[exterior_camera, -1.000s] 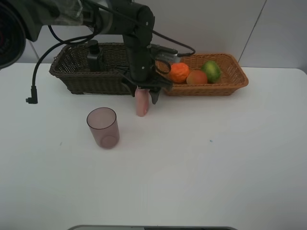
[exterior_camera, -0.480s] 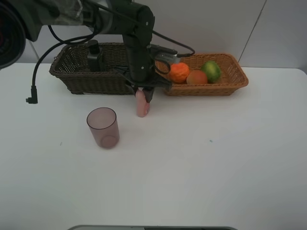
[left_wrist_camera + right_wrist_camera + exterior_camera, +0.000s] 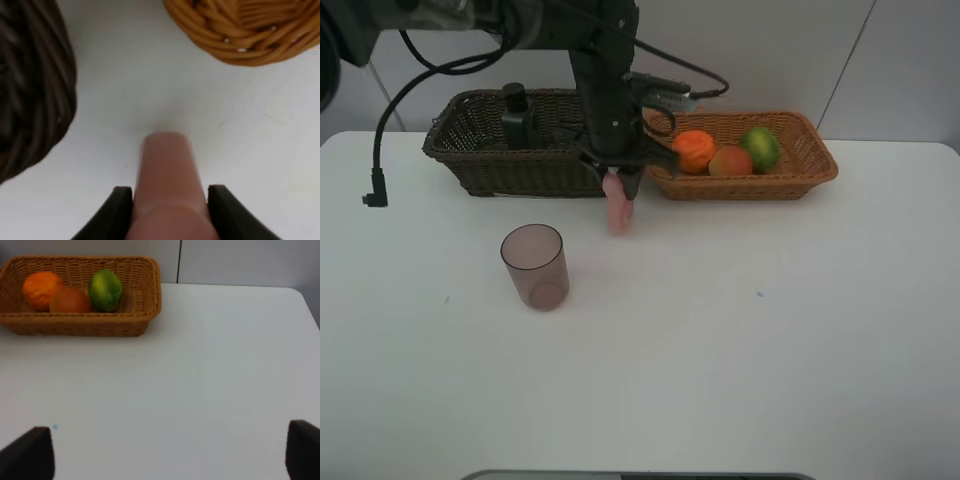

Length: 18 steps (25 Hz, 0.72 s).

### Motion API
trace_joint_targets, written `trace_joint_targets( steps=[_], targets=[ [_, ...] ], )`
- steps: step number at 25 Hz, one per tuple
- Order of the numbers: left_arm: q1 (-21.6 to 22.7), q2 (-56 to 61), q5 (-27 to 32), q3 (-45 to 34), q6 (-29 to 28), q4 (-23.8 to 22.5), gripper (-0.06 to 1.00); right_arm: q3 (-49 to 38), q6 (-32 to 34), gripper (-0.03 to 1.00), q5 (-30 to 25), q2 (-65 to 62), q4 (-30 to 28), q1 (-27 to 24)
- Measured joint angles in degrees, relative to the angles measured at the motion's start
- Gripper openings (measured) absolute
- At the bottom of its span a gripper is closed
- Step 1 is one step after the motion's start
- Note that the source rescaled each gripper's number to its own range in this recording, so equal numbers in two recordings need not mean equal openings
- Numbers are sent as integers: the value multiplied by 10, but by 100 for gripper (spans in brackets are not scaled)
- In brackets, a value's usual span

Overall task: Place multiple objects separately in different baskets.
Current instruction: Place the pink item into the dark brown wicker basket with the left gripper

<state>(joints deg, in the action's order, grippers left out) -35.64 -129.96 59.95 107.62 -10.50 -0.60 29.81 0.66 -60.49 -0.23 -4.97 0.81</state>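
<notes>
We have the pink bottle [image 3: 618, 212] in hand, not yet basketed.
Just before the gap between dark basket [image 3: 470, 165] and light basket [image 3: 810, 172], our left gripper [image 3: 618, 187] pinches it. The right gripper [image 3: 166, 452] stands wide, holding nothing. Next, we judge, it must clear the dark rim.

Surface [image 3: 770, 350]: plain white, no pattern.
Deep basket [image 3: 470, 170]: dark brown, tight wicker weave.
Shallow basket [image 3: 805, 178]: light orange-brown weave.
Wrinkled orange [image 3: 694, 150]: bright orange.
Round fruit [image 3: 730, 161]: duller red-orange.
Citrus [image 3: 760, 147]: green with a paler yellow-green patch.
Pump bottle [image 3: 517, 118]: very dark green, nearly black.
Small bottle [image 3: 618, 212]: pale pink; cap colour can't be made out.
Cup [image 3: 534, 266]: translucent with a purplish tint.
Left fingers [image 3: 117, 212] and right fingers [image 3: 30, 457]: black.
Cable [image 3: 390, 130]: black.
Back wall [image 3: 770, 50]: pale grey.
</notes>
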Motion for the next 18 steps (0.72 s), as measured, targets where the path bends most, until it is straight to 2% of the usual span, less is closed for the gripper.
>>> trace_joint_targets(
  steps=[8,14,18],
  targets=[
    [10,119,34,0,-22,-14,38,0,0,93,0,0,0,0],
    [64,140,50,0,-43,-41,38,0,0,93,0,0,-1,0],
    [94,140,32,0,-47,-44,38,0,0,93,0,0,-1,0]
  ],
)
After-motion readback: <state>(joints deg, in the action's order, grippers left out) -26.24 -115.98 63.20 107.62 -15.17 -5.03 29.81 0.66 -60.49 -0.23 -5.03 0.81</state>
